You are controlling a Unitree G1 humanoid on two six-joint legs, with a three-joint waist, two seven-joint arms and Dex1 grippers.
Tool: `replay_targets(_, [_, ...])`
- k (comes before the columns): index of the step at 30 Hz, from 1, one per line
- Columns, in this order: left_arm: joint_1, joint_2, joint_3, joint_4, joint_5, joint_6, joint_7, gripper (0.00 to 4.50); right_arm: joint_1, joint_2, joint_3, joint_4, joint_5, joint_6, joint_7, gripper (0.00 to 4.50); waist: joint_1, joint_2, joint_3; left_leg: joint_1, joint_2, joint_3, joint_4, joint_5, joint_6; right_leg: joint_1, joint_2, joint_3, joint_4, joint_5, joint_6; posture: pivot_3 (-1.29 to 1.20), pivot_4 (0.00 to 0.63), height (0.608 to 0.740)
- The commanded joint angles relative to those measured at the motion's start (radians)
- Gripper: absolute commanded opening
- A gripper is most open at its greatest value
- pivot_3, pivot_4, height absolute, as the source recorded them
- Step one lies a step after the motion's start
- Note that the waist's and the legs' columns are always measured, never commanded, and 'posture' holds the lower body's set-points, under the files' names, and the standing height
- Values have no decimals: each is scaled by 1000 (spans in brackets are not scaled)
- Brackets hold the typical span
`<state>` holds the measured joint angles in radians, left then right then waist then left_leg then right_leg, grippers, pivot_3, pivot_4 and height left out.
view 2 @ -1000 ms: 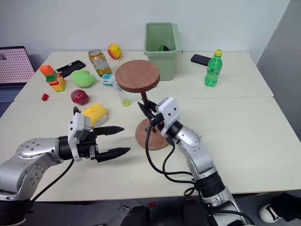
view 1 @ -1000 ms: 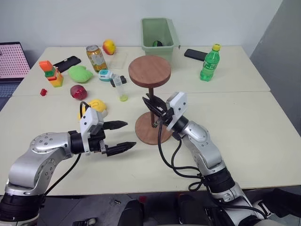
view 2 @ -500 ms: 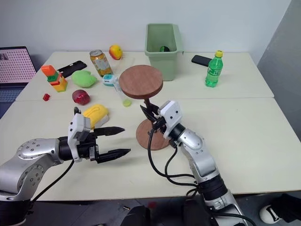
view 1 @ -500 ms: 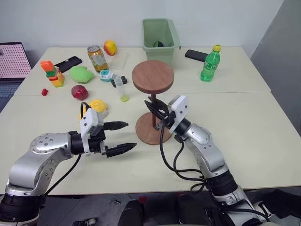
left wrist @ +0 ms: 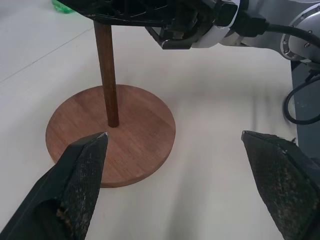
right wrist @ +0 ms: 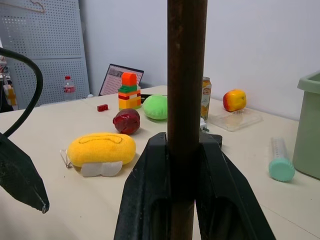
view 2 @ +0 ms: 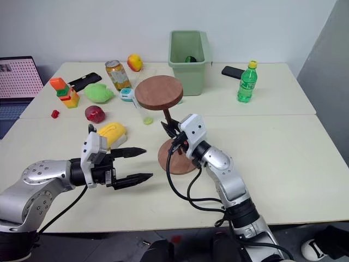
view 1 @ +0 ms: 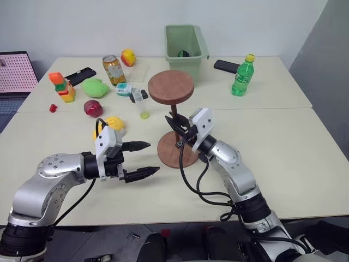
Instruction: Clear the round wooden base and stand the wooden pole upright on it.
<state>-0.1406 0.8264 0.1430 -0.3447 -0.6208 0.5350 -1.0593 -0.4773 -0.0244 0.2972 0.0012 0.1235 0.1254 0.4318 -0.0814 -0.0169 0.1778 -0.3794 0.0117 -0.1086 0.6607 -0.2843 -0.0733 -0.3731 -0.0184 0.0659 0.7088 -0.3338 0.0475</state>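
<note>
1. Wooden pole (view 1: 176,121) stands upright w/ its bottom end on the centre of the round wooden base (view 1: 177,149), which lies flat on the table (view 1: 305,153) near the front middle. The disc fixed to the pole's end is up top, like a little stool seat.
2. Right gripper (view 1: 177,130) is clamped on the pole's shaft about halfway up. In the right wrist view the two black fingers (right wrist: 150,200) hug the rod on both sides, no gap. The wrist view cuts the rod off top and bottom, so you can't see either disc from there.
3. Can't tell if the pole's tip actually sits in the base's centre hole or just rests on it; the hole is covered by the rod in the left wrist view.
4. Left gripper (view 1: 140,160) hangs over the table just left of the base, prongs spread wide apart, nothing between them. Not touching the base.
5. Far part of the base is partly hidden behind the right gripper in the head views.
6. Other stuff further back, well away from the base: yellow plush toy (view 1: 113,123), dark red fruit (view 1: 91,107), green plush (view 1: 94,87), drink can (view 1: 112,68), block stack (view 1: 62,86), clear tube (view 1: 141,102), green bin (view 1: 185,41), green bottle (view 1: 242,74), two phones (view 1: 79,75).
7. Something dark sits inside the bin, too small to make out. The small teal thing by the tube is also hard to ID.
</note>
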Motion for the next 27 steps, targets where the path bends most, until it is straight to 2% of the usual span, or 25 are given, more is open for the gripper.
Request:
replay_targets(1, [-12,2,8,-16,0,-17,-4,4500,55,-21,19,58,-28,60,6,255,0,0,-1,0,0,0,0,0,0,0,0,0,0,0,0,0,150,740])
replay_targets(3, [-14,0,5,-20,-1,-16,-1,4500,47,-16,9,55,-21,62,4,956,0,0,-1,0,0,0,0,0,0,0,0,0,0,0,0,0,150,740])
replay_targets(13, [-35,-9,-3,-15,-2,-10,4,4500,22,11,-51,-5,11,80,3,3241,-2,0,3,-5,0,0,-1,0,0,-6,0,1,0,0,0,0,150,740])
replay_targets(16, [-40,-11,-5,-15,-3,-10,5,4500,33,-2,-61,-49,24,108,14,3241,-1,0,3,-5,0,0,-1,0,0,-6,0,1,0,0,0,0,150,740])
replay_targets(21, [-40,0,3,-16,-9,-1,3,4500,102,-140,-71,-231,78,255,108,3241,7,0,3,-6,0,0,0,0,0,-5,0,1,-2,0,0,0,150,740])
replay_targets(23, [-40,15,16,-10,-18,5,-10,4500,160,-272,-110,-357,147,354,196,3241,9,0,3,-6,-1,0,0,0,0,-5,-1,1,-3,0,0,0,150,740])
replay_targets(25, [-44,36,28,7,-22,3,-37,4500,225,-449,-201,-485,244,447,322,3241,24,3,5,-7,-1,0,0,0,0,-5,-1,0,-3,0,0,0,150,740])
replay_targets(27, [-51,45,34,21,-26,1,-48,4500,252,-569,-273,-543,314,489,385,3241,31,4,6,-10,-2,-1,0,0,0,-4,-2,-2,-9,0,0,0,150,740])
